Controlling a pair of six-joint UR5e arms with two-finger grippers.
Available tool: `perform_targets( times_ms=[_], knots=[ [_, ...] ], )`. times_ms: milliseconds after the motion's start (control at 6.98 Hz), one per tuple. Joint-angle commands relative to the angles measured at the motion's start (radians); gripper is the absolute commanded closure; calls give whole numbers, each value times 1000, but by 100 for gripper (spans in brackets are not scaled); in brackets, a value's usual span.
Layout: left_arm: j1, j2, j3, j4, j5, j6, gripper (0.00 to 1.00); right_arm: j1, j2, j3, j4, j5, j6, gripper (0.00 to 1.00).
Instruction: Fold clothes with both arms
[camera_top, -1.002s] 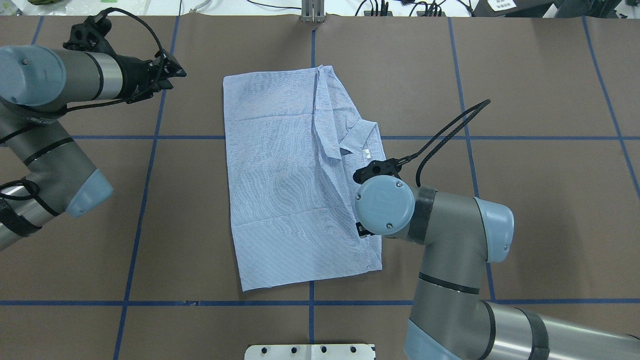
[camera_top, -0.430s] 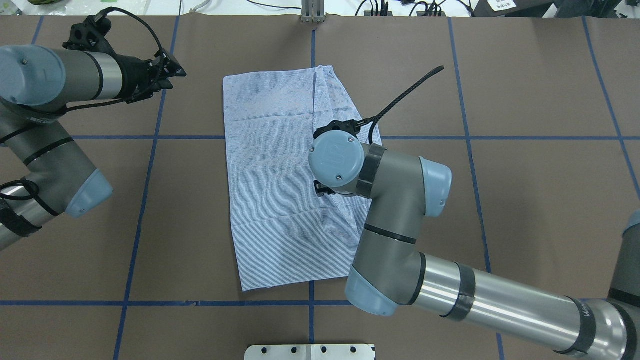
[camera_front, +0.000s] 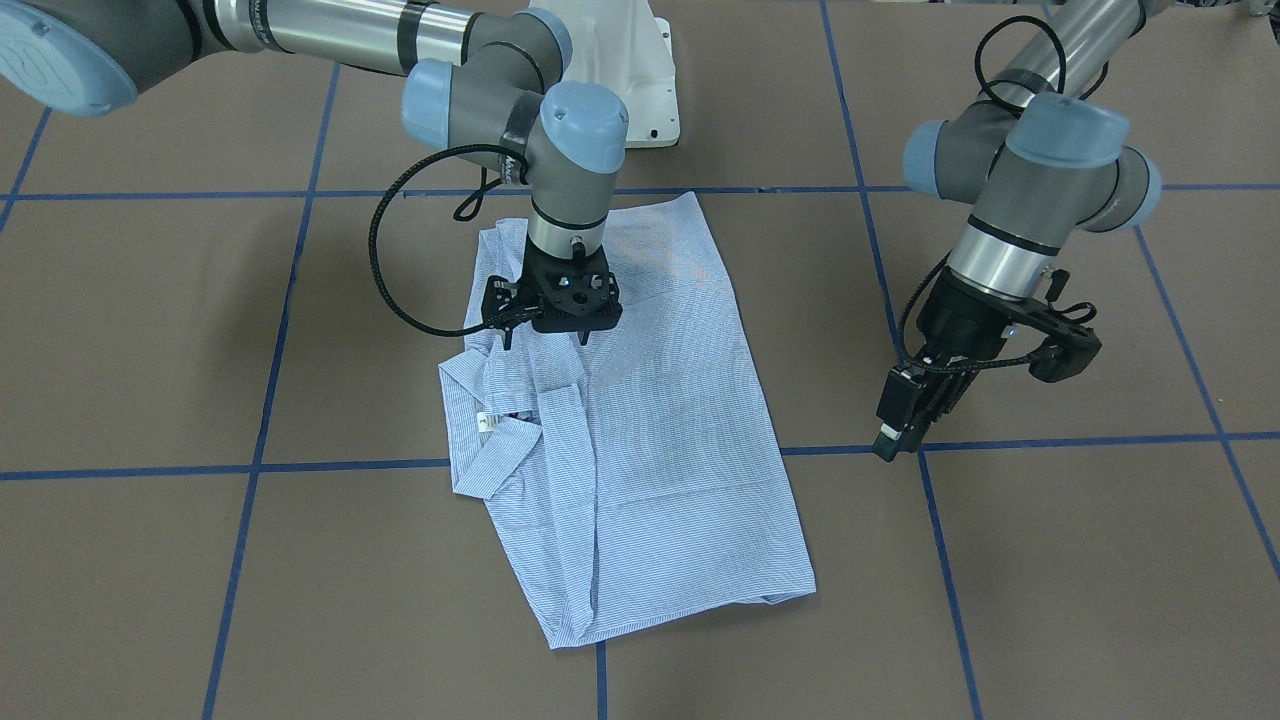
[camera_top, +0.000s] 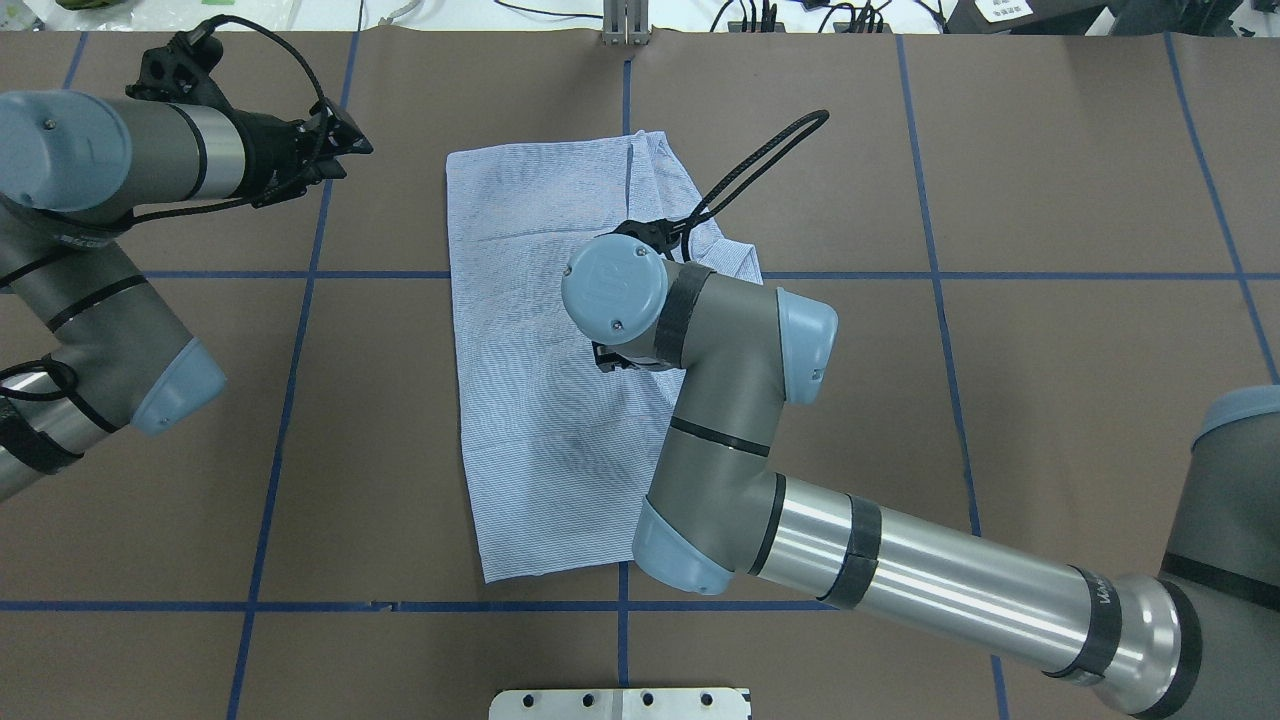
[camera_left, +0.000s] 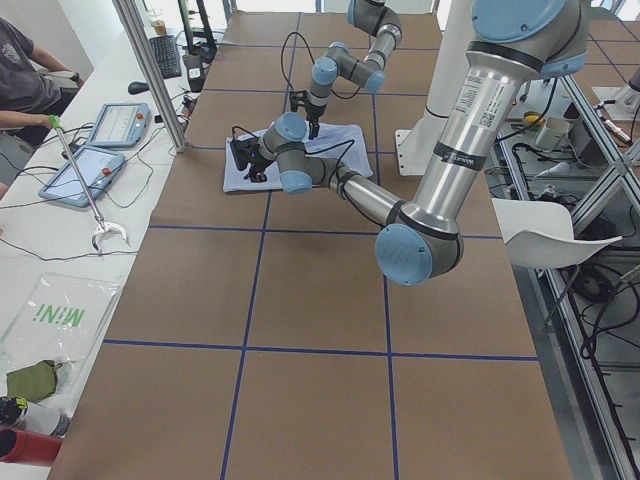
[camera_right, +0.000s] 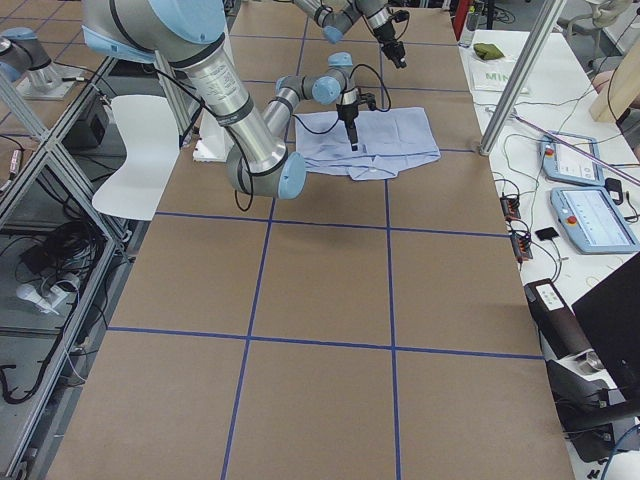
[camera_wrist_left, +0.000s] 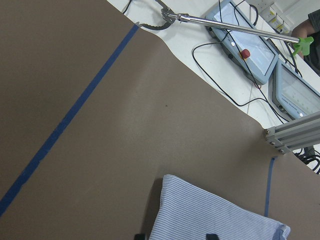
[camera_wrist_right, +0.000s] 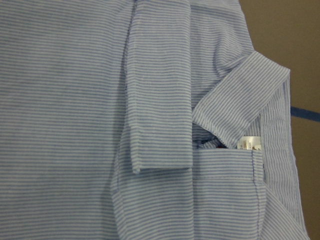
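Hovering over the shirt (camera_front: 670, 450), right pincer (camera_front: 545, 342) released; left pincer (camera_front: 886, 446) released, beside it.

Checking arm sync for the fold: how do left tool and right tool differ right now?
Position: right tool is over the shirt, near its collar; left tool is off the shirt, over bare table.
Pose: right tool points straight down; left tool is tilted.
Shared: both are black two-finger tools, and neither looks to be gripping fabric.
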Motion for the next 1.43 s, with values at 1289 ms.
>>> perform_targets(
  times_ms=[1289],
  knots=[
    [0, 36, -2, -2, -21, 1, 49, 128, -283, 234, -9, 112, -166, 0]
  ],
)
